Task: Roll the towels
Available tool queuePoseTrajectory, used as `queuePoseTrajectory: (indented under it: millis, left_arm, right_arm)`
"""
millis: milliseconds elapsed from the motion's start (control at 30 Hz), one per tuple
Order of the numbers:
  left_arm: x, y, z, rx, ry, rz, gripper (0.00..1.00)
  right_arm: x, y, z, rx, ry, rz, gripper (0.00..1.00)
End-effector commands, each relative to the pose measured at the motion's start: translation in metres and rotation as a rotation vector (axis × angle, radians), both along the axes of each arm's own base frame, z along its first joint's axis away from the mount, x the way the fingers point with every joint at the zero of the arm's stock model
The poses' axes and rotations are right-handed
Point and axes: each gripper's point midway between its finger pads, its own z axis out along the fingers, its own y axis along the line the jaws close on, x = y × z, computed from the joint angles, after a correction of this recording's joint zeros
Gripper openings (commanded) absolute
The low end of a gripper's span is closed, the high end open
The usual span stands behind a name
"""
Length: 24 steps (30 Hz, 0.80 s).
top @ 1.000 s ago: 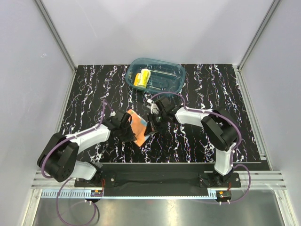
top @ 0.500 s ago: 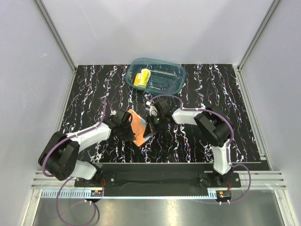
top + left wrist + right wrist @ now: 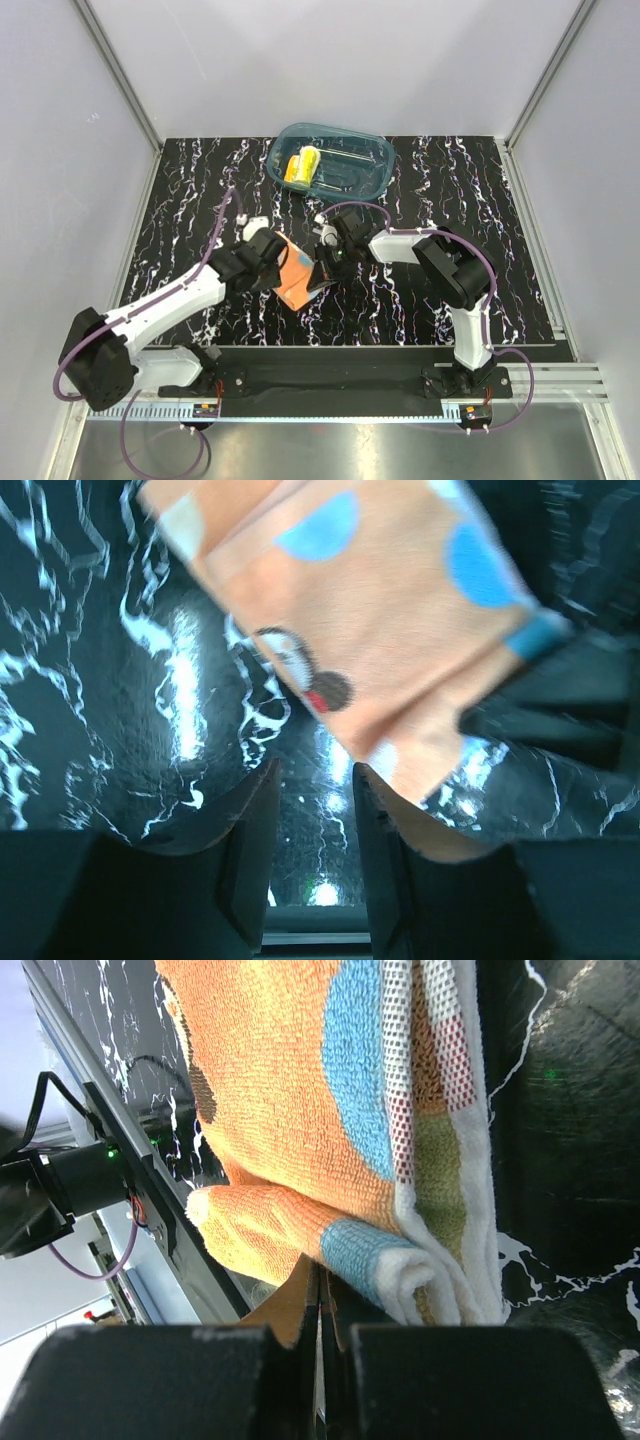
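The orange towel [image 3: 296,276], with light-blue patches, lies between my two grippers near the table's middle. In the right wrist view the towel [image 3: 280,1110] has a rolled edge right at my right gripper [image 3: 322,1285], whose jaws are pressed together on that edge. My right gripper [image 3: 322,268] is at the towel's right side. My left gripper [image 3: 276,262] is at its left side. In the left wrist view the left gripper [image 3: 315,790] is slightly open and empty, just short of the towel [image 3: 380,630]. The yellow towel [image 3: 302,166] lies rolled in the tub.
The teal translucent tub [image 3: 368,172] stands at the back centre of the black marbled table [image 3: 180,190]. Grey walls with metal rails close in the left, right and back. Both arm bases sit at the near edge.
My left arm has stretched out, its elbow swinging toward the near left, while its gripper has lifted off the towel's left edge. The right gripper and the towel have barely moved.
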Motion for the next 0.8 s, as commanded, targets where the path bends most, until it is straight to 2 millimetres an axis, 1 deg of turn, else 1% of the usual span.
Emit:
queuePoseTrajectory:
  millis: [0,33,67,100,167,200,233,267,333,367,433,600,767]
  left_arm:
    - [0.013,-0.003,0.036,0.145,-0.168,-0.116,0.4]
    - [0.008,-0.018,0.041,0.143,-0.192,-0.179,0.4]
    - [0.007,-0.026,0.04,0.158,-0.198,-0.232,0.4]
    - [0.004,-0.042,0.044,0.139,-0.222,-0.283,0.41]
    - [0.0,-0.056,0.041,0.137,-0.228,-0.347,0.41]
    - [0.0,-0.066,0.043,0.115,-0.252,-0.37,0.41]
    - [-0.005,-0.075,0.043,0.102,-0.264,-0.403,0.41]
    - [-0.009,-0.08,0.037,0.094,-0.258,-0.44,0.42]
    - [-0.01,-0.093,0.037,0.062,-0.275,-0.478,0.43]
    - [-0.012,-0.095,0.031,0.068,-0.264,-0.501,0.45]
    - [-0.011,-0.098,0.026,0.074,-0.261,-0.511,0.48]
    - [-0.013,-0.102,-0.001,0.115,-0.214,-0.553,0.55]
    - [-0.014,-0.095,-0.027,0.186,-0.159,-0.536,0.59]
  right_arm:
    - [-0.001,-0.009,-0.021,-0.047,0.009,-0.01,0.0]
    - [-0.001,-0.01,-0.021,-0.051,0.014,-0.01,0.0]
    - [-0.001,-0.01,-0.021,-0.051,0.014,-0.01,0.0]
    - [-0.002,-0.01,-0.022,-0.055,0.017,-0.009,0.0]
    - [-0.003,-0.011,-0.024,-0.062,0.023,-0.01,0.0]
    - [-0.003,-0.012,-0.024,-0.062,0.024,-0.009,0.0]
    - [-0.003,-0.013,-0.025,-0.065,0.026,-0.009,0.0]
    - [-0.004,-0.012,-0.024,-0.063,0.026,-0.007,0.0]
    - [-0.006,-0.013,-0.024,-0.066,0.033,-0.008,0.0]
    - [-0.006,-0.014,-0.024,-0.067,0.033,-0.009,0.0]
    - [-0.007,-0.015,-0.024,-0.069,0.035,-0.01,0.0]
    - [-0.009,-0.017,-0.025,-0.077,0.043,-0.008,0.0]
    - [-0.01,-0.017,-0.026,-0.079,0.047,-0.006,0.0]
